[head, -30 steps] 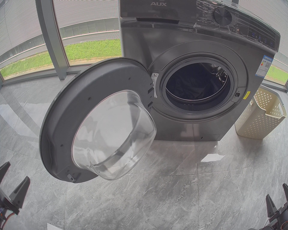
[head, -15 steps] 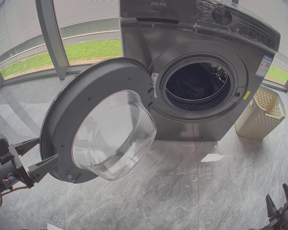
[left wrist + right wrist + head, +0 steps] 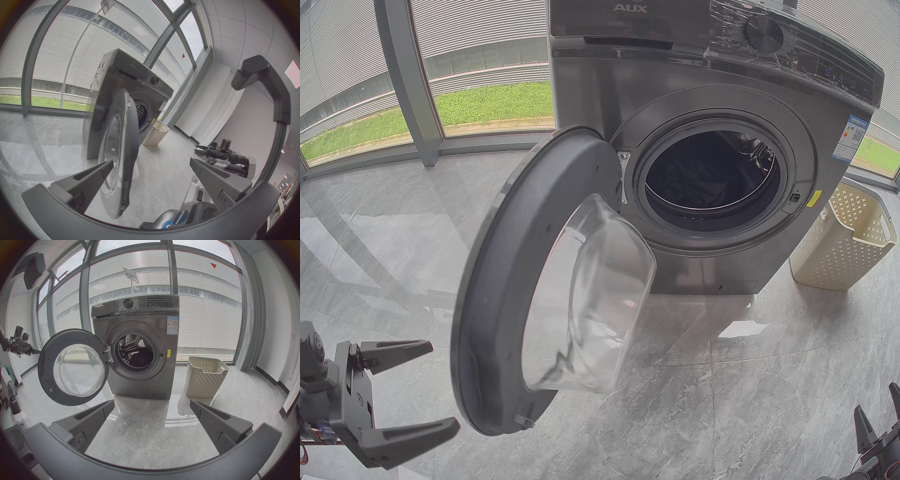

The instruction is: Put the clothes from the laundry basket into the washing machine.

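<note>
1. Floor (image 3: 687, 400): grey marbled tiles, spanning the lower half of the head view.

2. Washing machine (image 3: 706, 81): grey front-loader, upper centre to upper right of the head view. The round drum opening (image 3: 712, 175) is uncovered.

3. Door (image 3: 506, 281): hinged on the left side of the opening and swung out toward the camera, occupying the centre-left of the frame. Its clear glass bowl (image 3: 594, 294) faces right.

4. Laundry basket (image 3: 844, 244): cream, perforated, upright on the floor at the right edge, just beside the machine's right lower corner.

5. Left gripper (image 3: 442, 384): lower left corner of the frame, near the lower outer rim of the door. Fingers are spread wide and hold nothing. Contact with the rim cannot be determined. In the left wrist view, the door edge appears between the fingers (image 3: 93, 175).

6. Right gripper (image 3: 875, 400): lower right corner, well apart from the basket. The right wrist view shows its fingers (image 3: 218, 421) spread wide and holding nothing.

7. Clothes (image 3: 137, 357): dark fabric lying inside the drum, low in the opening.
</note>
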Tool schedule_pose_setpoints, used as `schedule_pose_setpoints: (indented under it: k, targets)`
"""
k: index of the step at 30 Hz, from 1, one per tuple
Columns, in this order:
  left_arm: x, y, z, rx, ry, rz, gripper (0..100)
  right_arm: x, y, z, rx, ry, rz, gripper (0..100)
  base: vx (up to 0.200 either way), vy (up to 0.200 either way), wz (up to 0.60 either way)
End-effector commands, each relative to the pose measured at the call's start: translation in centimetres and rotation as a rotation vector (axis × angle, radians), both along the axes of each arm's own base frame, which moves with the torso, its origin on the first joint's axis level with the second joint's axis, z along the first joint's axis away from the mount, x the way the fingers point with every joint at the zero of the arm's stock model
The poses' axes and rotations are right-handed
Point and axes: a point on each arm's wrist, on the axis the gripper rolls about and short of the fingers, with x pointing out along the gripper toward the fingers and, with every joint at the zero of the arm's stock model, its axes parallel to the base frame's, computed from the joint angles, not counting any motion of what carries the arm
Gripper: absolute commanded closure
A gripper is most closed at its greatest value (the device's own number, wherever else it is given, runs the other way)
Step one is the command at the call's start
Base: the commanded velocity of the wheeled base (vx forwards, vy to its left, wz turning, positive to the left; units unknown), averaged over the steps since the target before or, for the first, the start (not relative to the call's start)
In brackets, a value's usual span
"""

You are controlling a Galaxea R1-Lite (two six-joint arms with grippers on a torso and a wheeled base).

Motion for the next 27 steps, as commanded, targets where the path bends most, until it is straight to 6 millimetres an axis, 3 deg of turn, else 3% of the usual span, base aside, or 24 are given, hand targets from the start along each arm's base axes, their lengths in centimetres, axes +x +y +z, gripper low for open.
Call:
schedule_pose_setpoints:
  k: [1,8,16,22,27]
  targets:
    - [-0.7,0.6,0.5,-0.037,-0.020,0.078,0,0.1,0.0,-0.5,-0.001,0.008,0.000,0,0.000,0.000,0.00]
    - [1.9,1.5,0.9,-0.010,-0.007,0.321,0,0.1,0.0,-0.5,-0.001,0.006,0.000,0,0.000,0.000,0.00]
    - [5.4,0.3,-1.3,0.140,0.082,0.307,0,0.1,0.0,-0.5,-0.001,0.006,0.000,0,0.000,0.000,0.00]
    - [7.8,-1.6,-1.4,0.151,0.051,0.264,0,0.1,0.0,-0.5,-0.001,0.006,0.000,0,0.000,0.000,0.00]
    - [9.3,-4.7,-1.2,0.156,0.026,0.239,0,0.0,0.0,-0.5,-0.001,0.005,0.000,0,0.000,0.000,0.00]
